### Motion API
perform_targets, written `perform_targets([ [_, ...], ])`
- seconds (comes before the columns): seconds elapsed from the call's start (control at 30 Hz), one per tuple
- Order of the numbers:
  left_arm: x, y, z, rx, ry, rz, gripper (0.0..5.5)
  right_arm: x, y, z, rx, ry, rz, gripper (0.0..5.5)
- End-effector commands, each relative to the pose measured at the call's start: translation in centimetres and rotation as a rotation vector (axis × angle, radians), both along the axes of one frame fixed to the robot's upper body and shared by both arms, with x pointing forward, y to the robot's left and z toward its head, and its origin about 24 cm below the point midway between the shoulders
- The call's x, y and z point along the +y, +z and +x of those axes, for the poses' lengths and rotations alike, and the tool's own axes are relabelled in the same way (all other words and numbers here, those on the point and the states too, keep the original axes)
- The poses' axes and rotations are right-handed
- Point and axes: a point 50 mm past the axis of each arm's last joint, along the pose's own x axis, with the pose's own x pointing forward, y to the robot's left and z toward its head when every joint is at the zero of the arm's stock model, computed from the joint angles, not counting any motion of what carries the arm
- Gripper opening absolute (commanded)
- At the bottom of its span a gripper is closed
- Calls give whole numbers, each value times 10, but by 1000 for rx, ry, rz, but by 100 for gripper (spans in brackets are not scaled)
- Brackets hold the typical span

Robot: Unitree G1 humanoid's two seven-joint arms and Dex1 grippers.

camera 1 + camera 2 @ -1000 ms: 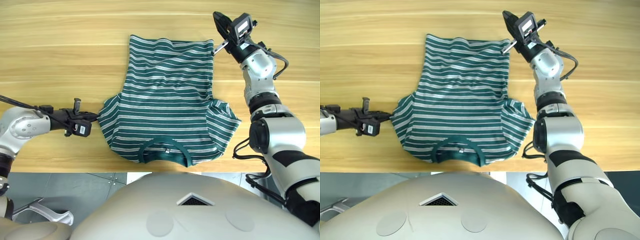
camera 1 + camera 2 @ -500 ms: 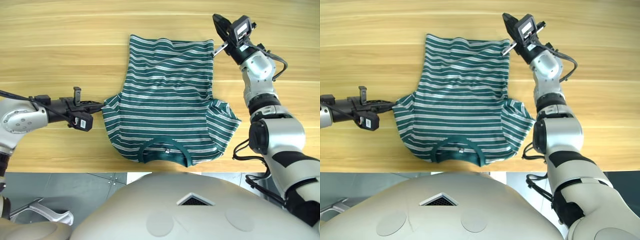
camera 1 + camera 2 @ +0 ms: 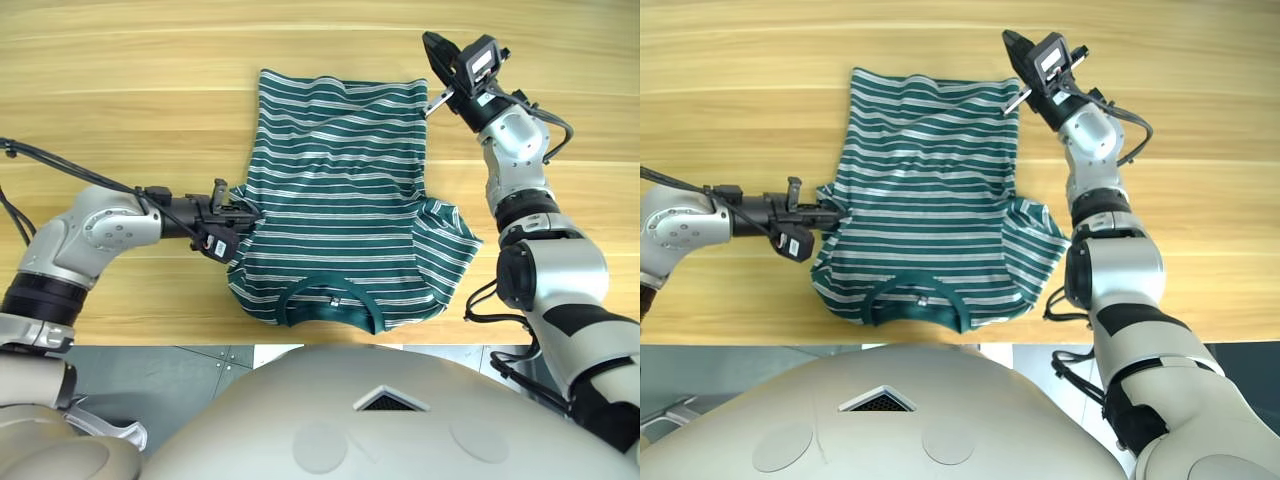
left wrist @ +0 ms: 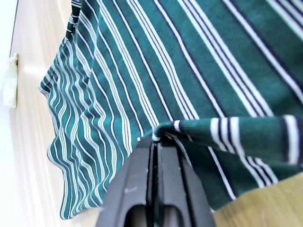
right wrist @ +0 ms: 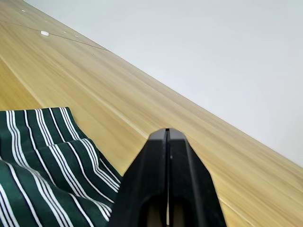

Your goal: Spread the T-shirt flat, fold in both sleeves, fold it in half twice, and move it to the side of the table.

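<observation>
Left sleeve of T-shirt: its edge is clamped in the closed fingers of left gripper, and the pinched strip is covered by them. Cloth beneath the lifted fold is hidden.

Left wrist view: shirt is cut off by the frame on several sides. A small pale thing is left unidentified.

Right gripper: fingers are seen pressed together. Contact with the far hem corner cannot be judged.

Right wrist view: shirt is cut off by the frame. A white speck on the table is too small to be named.
</observation>
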Motion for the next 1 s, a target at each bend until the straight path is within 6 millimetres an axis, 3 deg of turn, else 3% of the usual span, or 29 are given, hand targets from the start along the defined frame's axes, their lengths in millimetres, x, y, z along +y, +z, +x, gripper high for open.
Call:
perform_targets([
  [0.03,-8,2,5,12,-11,-17,4,2,3,1,-17,8,8,0],
  [0.5,-25,-10,8,84,-30,-46,4,5,4,0,-31,18,12,0],
  [0.8,-24,-20,12,130,21,-7,4,8,5,0,-36,22,17,0],
  [1.0,-26,-20,14,147,35,-10,102,9,5,0,-40,22,21,0],
])
